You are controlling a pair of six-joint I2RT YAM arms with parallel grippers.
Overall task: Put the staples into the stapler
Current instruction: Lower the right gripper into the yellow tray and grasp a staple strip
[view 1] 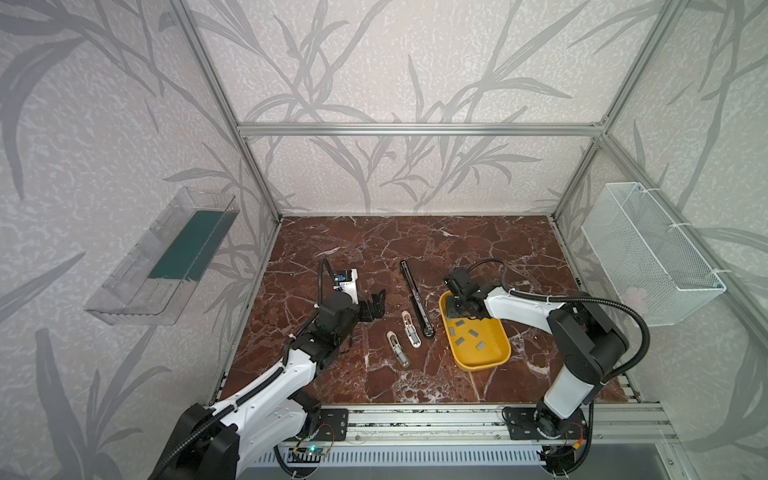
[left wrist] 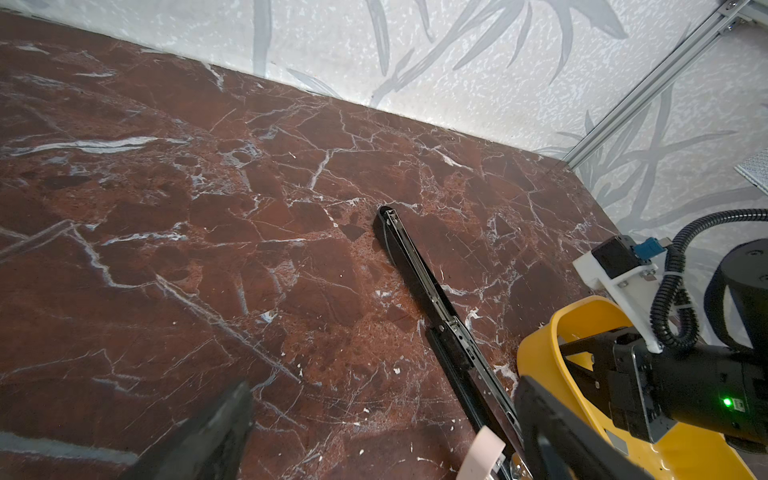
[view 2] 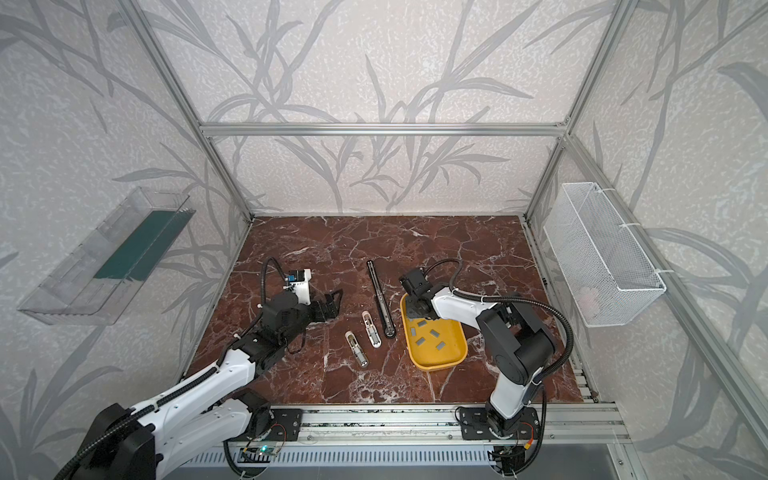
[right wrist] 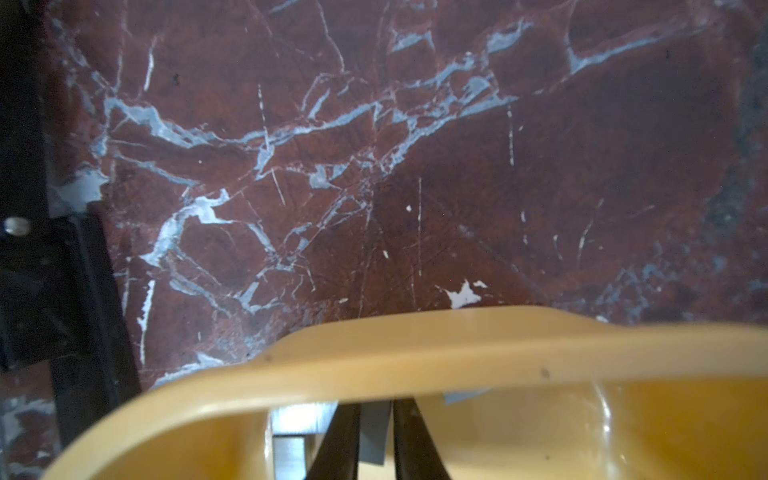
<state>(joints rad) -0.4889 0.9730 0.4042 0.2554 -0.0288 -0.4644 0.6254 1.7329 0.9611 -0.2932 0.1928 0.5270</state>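
A long black stapler (view 1: 417,301) (view 2: 380,297) (left wrist: 419,270) lies opened flat mid-table, its metal channel facing up. Two small pale staplers (view 1: 410,328) (view 1: 398,349) lie just left of it. To its right, several grey staples (view 1: 473,332) (view 2: 435,332) lie loose in a yellow tray (view 1: 482,365) (view 2: 436,365) (right wrist: 415,357). My right gripper (view 1: 459,309) (right wrist: 376,409) reaches into the tray's far end. It is part open over one grey staple strip (right wrist: 376,432). My left gripper (view 1: 376,306) (left wrist: 382,415) hovers open and empty left of the staplers.
A white wire basket (view 1: 652,253) hangs on the right wall. On the left wall hangs a clear plastic bin (view 1: 162,257). More strips (right wrist: 295,415) lie beside that one. The tray's rim (left wrist: 536,345) nearly touches the black stapler. Aluminium rails edge the table's front.
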